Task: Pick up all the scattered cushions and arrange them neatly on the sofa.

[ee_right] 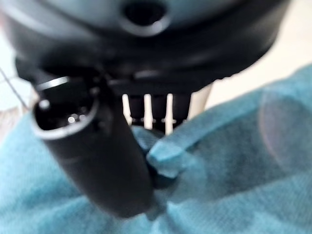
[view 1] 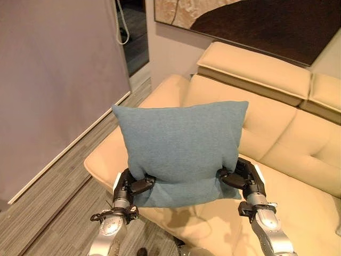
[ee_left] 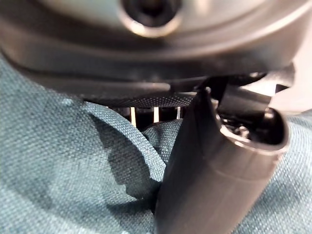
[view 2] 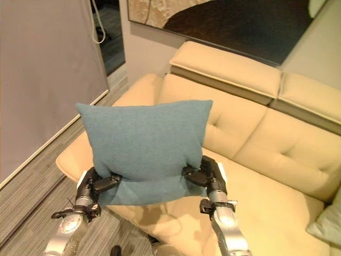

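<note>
Both hands, left [view 1: 133, 186] and right [view 1: 240, 178], pinch the blue cushion [view 1: 181, 149] upright above the sofa [view 1: 287, 144]; not placed yet, grey cushion [view 2: 326, 224] already on seat.

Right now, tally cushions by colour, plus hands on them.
Blue cushion: 1, held upright over the sofa by the left hand and right hand, each pinching a lower side.
Pale grey-green cushion: 1, lying on the sofa seat at the robot's right, cut off by the edge of the right eye view.
Hands gripping: 2.
Total cushions: 2.
</note>
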Controlling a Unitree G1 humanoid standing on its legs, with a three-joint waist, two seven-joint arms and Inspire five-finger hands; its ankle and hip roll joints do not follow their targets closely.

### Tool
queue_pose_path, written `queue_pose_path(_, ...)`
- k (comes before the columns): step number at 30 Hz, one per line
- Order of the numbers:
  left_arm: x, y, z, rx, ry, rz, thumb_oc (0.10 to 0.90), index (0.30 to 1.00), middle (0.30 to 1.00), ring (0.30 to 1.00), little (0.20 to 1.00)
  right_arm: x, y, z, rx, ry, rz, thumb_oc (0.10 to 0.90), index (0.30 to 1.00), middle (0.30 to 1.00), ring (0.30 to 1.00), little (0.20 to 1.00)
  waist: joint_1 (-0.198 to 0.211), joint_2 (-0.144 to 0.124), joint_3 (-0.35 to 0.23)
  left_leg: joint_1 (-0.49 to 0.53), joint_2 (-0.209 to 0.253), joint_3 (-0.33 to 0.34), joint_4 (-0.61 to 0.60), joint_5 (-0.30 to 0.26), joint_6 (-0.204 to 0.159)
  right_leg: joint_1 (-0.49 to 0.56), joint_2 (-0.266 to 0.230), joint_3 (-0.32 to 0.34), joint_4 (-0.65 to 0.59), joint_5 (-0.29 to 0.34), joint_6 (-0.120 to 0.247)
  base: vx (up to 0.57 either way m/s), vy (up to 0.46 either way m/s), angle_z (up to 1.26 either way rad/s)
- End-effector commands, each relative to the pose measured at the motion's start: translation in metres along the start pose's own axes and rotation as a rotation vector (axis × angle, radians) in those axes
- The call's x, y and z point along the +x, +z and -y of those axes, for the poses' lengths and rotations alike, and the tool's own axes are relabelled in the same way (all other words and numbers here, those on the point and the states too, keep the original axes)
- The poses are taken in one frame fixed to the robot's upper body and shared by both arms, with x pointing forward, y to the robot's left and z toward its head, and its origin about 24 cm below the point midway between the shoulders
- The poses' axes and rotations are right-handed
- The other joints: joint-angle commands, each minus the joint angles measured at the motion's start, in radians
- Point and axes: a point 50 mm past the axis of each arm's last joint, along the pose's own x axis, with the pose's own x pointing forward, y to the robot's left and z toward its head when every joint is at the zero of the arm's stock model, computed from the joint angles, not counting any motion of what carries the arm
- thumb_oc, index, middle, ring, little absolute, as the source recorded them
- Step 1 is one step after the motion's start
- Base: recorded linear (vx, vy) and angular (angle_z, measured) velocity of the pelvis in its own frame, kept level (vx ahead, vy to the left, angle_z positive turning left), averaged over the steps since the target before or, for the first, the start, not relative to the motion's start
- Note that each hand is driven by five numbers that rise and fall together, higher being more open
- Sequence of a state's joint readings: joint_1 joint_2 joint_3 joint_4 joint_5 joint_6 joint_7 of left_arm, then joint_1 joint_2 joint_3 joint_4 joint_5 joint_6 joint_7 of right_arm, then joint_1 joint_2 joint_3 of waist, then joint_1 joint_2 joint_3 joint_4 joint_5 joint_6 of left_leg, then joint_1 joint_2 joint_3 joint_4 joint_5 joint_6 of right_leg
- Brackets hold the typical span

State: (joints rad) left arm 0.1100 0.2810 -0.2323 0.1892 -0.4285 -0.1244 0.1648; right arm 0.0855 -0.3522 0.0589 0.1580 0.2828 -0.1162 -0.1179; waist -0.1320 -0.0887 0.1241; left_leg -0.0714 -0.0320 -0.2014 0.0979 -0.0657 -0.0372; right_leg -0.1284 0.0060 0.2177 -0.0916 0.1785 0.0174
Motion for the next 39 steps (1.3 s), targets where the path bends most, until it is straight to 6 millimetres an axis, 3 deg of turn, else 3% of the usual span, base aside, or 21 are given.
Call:
queue_pose_path(1, 0.010, 0.058, 0.007, -0.051, -0.048, 0.309, 0.400, 0.300, 0.300, 0.300, 0.300, 0.012, 0.043, -0.001, -0.007, 0.012, 0.236, 0.400, 0.300, 0.300, 0.300, 0.300, 0.011, 0.022, -0.094, 0.084, 0.034, 0.094, -0.053, -0.053, -0.014, 0.081, -0.005, -0.015, 0.087, -0.163, 0.132, -0.04, 0.206, -1.45)
queue_pose_path(2, 0.009, 0.057, 0.004, -0.036, -0.047, 0.302, 0.400, 0.300, 0.300, 0.300, 0.300, 0.013, 0.044, -0.005, 0.002, 0.025, 0.232, 0.400, 0.300, 0.300, 0.300, 0.300, 0.013, 0.022, -0.089, 0.095, 0.030, 0.135, -0.062, -0.052, -0.006, 0.056, -0.005, 0.029, 0.096, -0.145, 0.152, -0.09, 0.198, -1.35)
queue_pose_path(5, 0.009, 0.058, 0.001, -0.015, -0.044, 0.303, 0.400, 0.300, 0.300, 0.300, 0.300, 0.016, 0.046, -0.011, 0.013, 0.040, 0.242, 0.400, 0.300, 0.300, 0.300, 0.300, 0.020, 0.026, -0.077, 0.108, 0.019, 0.208, -0.096, -0.051, 0.018, 0.019, -0.007, 0.075, 0.094, -0.121, 0.186, -0.13, 0.221, -1.09)
queue_pose_path(9, 0.010, 0.061, -0.002, -0.002, -0.034, 0.310, 0.400, 0.300, 0.300, 0.300, 0.300, 0.021, 0.051, -0.017, 0.027, 0.047, 0.259, 0.400, 0.300, 0.300, 0.300, 0.300, 0.032, 0.025, -0.064, 0.104, 0.007, 0.250, -0.128, -0.031, 0.032, -0.033, -0.012, 0.075, 0.120, -0.101, 0.214, -0.13, 0.096, -1.01)
queue_pose_path(10, 0.012, 0.064, -0.003, 0.005, -0.023, 0.319, 0.400, 0.300, 0.300, 0.300, 0.300, 0.022, 0.051, -0.022, 0.046, 0.045, 0.265, 0.400, 0.300, 0.300, 0.300, 0.300, 0.052, 0.025, -0.030, 0.101, 0.012, 0.269, -0.119, -0.031, 0.037, -0.072, -0.019, -0.024, 0.174, -0.103, 0.218, -0.12, 0.006, -0.64)
queue_pose_path(11, 0.012, 0.064, -0.003, 0.005, -0.023, 0.320, 0.400, 0.300, 0.300, 0.300, 0.300, 0.022, 0.051, -0.022, 0.047, 0.045, 0.265, 0.400, 0.300, 0.300, 0.300, 0.300, 0.052, 0.023, -0.033, 0.097, 0.011, 0.270, -0.119, -0.027, 0.036, -0.076, -0.021, -0.022, 0.173, -0.100, 0.218, -0.21, -0.002, -0.78)
queue_pose_path(12, 0.013, 0.065, -0.004, 0.008, -0.024, 0.323, 0.400, 0.300, 0.300, 0.300, 0.300, 0.021, 0.052, -0.025, 0.047, 0.050, 0.271, 0.400, 0.300, 0.300, 0.300, 0.300, 0.078, 0.033, -0.023, 0.086, 0.020, 0.285, -0.111, -0.025, 0.041, -0.061, -0.076, -0.205, 0.194, -0.147, 0.176, -0.16, -0.025, -0.63)
queue_pose_path(13, 0.012, 0.064, -0.004, 0.001, -0.025, 0.319, 0.400, 0.300, 0.300, 0.300, 0.300, 0.020, 0.049, -0.024, 0.028, 0.053, 0.265, 0.400, 0.300, 0.300, 0.300, 0.300, 0.078, 0.037, -0.023, 0.083, 0.025, 0.293, -0.102, -0.025, 0.048, -0.042, -0.078, -0.256, 0.253, -0.183, 0.157, -0.17, -0.044, -0.56)
queue_pose_path(14, 0.012, 0.063, -0.004, -0.001, -0.024, 0.317, 0.400, 0.300, 0.300, 0.300, 0.300, 0.019, 0.049, -0.023, 0.024, 0.048, 0.265, 0.400, 0.300, 0.300, 0.300, 0.300, 0.083, 0.037, -0.024, 0.083, 0.027, 0.298, -0.095, -0.028, 0.051, -0.015, -0.081, -0.262, 0.261, -0.202, 0.151, -0.11, -0.070, -0.12)
queue_pose_path(16, 0.011, 0.059, -0.001, -0.026, -0.028, 0.301, 0.400, 0.300, 0.300, 0.300, 0.300, 0.018, 0.049, -0.020, 0.026, 0.036, 0.266, 0.400, 0.300, 0.300, 0.300, 0.300, 0.106, 0.027, -0.044, 0.077, 0.024, 0.317, -0.086, -0.030, 0.045, 0.053, -0.094, -0.301, 0.187, -0.208, 0.138, -0.02, -0.188, -0.09)
queue_pose_path(23, 0.013, 0.056, 0.007, -0.065, -0.033, 0.283, 0.400, 0.300, 0.300, 0.300, 0.300, 0.013, 0.049, -0.007, 0.002, -0.010, 0.268, 0.400, 0.300, 0.300, 0.300, 0.300, 0.087, 0.016, -0.062, 0.089, 0.055, 0.303, -0.055, -0.034, 0.007, 0.124, -0.059, -0.303, 0.077, -0.200, 0.114, 0.02, -0.171, -0.08)
queue_pose_path(26, 0.015, 0.058, 0.015, -0.090, -0.050, 0.290, 0.400, 0.300, 0.300, 0.300, 0.300, 0.011, 0.047, 0.002, 0.000, -0.045, 0.258, 0.400, 0.300, 0.300, 0.300, 0.300, 0.068, 0.006, -0.042, 0.029, 0.084, 0.313, 0.081, -0.041, -0.022, 0.160, -0.062, -0.330, 0.038, -0.197, 0.100, -0.03, -0.136, 0.16)
queue_pose_path(30, 0.012, 0.053, 0.014, -0.077, -0.046, 0.273, 0.400, 0.300, 0.300, 0.300, 0.300, 0.011, 0.041, -0.001, -0.002, -0.038, 0.232, 0.400, 0.300, 0.300, 0.300, 0.300, 0.080, 0.010, -0.037, -0.004, 0.002, 0.249, 0.050, -0.046, -0.005, 0.154, -0.048, -0.309, 0.038, -0.190, 0.097, 0.01, -0.024, -0.03)
queue_pose_path(35, 0.007, 0.048, 0.005, -0.075, -0.010, 0.257, 0.400, 0.300, 0.300, 0.300, 0.300, 0.012, 0.039, -0.009, 0.003, -0.010, 0.224, 0.400, 0.300, 0.300, 0.300, 0.300, 0.093, 0.019, -0.048, 0.040, -0.010, 0.232, -0.019, -0.040, 0.012, 0.134, -0.033, -0.278, 0.096, -0.204, 0.101, 0.05, 0.037, -0.29)
queue_pose_path(39, 0.006, 0.051, -0.004, -0.053, 0.014, 0.263, 0.400, 0.300, 0.300, 0.300, 0.300, 0.017, 0.045, -0.022, 0.001, 0.032, 0.244, 0.400, 0.300, 0.300, 0.300, 0.300, 0.117, 0.034, -0.029, 0.072, 0.011, 0.259, -0.051, -0.035, 0.040, 0.047, -0.046, -0.300, 0.290, -0.228, 0.134, -0.01, 0.062, -0.69)
